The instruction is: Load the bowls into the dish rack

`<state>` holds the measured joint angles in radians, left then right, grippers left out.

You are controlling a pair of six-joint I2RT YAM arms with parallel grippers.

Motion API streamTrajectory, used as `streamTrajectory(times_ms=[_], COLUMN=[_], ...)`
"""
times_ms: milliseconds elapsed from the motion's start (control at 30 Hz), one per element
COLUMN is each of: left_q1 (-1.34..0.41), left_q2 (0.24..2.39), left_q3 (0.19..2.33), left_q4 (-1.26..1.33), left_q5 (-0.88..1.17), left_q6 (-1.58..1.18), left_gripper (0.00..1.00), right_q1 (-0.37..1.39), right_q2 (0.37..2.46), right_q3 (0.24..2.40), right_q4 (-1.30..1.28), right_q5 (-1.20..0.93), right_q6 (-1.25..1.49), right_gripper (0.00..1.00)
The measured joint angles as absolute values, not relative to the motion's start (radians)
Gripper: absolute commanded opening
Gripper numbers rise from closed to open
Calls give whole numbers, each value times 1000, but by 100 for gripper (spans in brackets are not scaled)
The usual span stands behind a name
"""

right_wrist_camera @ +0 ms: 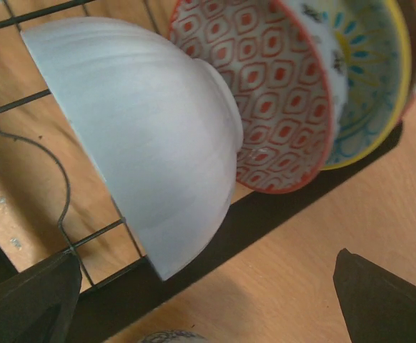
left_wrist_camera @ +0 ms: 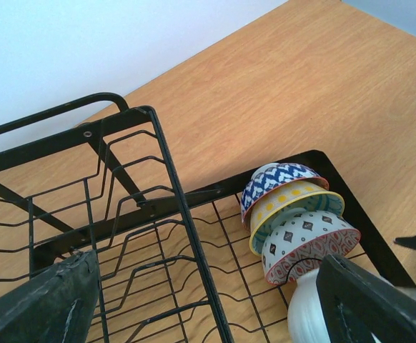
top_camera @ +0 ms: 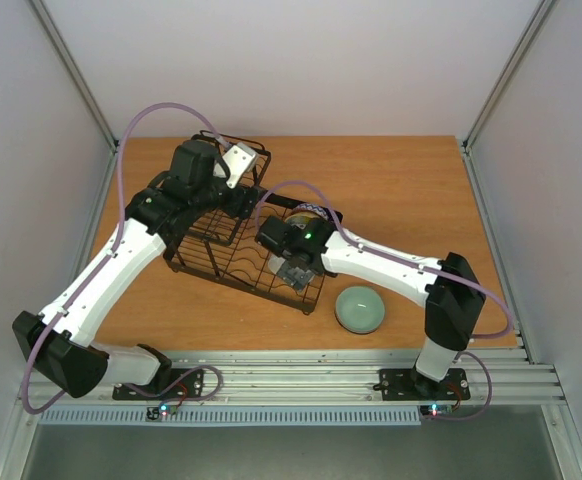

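Observation:
The black wire dish rack stands mid-table. At its right end four bowls lean on edge in a row: blue patterned bowl, yellow-rimmed bowl, red-and-white bowl and plain white bowl, the last resting against the red-and-white bowl. My right gripper hangs open just off the white bowl, touching nothing. My left gripper is open over the rack's left part, rack wires passing between its fingers. A pale green bowl sits upright on the table right of the rack.
The wooden table is enclosed by white walls on three sides. Aluminium rails run along the near edge by the arm bases. Purple cables loop above both arms.

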<state>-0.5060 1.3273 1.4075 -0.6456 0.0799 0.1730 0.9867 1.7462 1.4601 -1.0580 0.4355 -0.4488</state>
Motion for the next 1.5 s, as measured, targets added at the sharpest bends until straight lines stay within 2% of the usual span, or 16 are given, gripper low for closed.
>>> streamTrajectory(times_ms=[267, 433, 633, 833, 1033, 1233, 1500], left_q1=[-506, -506, -506, -530, -619, -701, -708], left_q2=[1327, 1328, 1333, 1385, 1449, 1489, 1512], left_q3=[1407, 1407, 1408, 1428, 1455, 1462, 1462], left_q4=[-646, -647, -657, -692, -736, -758, -762], left_q5=[83, 101, 187, 305, 325, 318, 307], left_q6=[173, 169, 165, 164, 167, 181, 188], left_gripper=[84, 84, 83, 83, 83, 83, 83], right_q1=[953, 953, 929, 895, 863, 851, 823], right_q2=[1671, 1547, 1331, 1209, 1124, 1073, 1062], right_q3=[1433, 1388, 1315, 1152, 958, 852, 745], right_q4=[-1033, -1026, -1077, -1187, -1227, -1222, -1171], right_q5=[463, 482, 477, 434, 348, 290, 237], right_q6=[-416, -332, -115, 136, 300, 379, 412], right_gripper=[92, 71, 54, 49, 44, 40, 36])
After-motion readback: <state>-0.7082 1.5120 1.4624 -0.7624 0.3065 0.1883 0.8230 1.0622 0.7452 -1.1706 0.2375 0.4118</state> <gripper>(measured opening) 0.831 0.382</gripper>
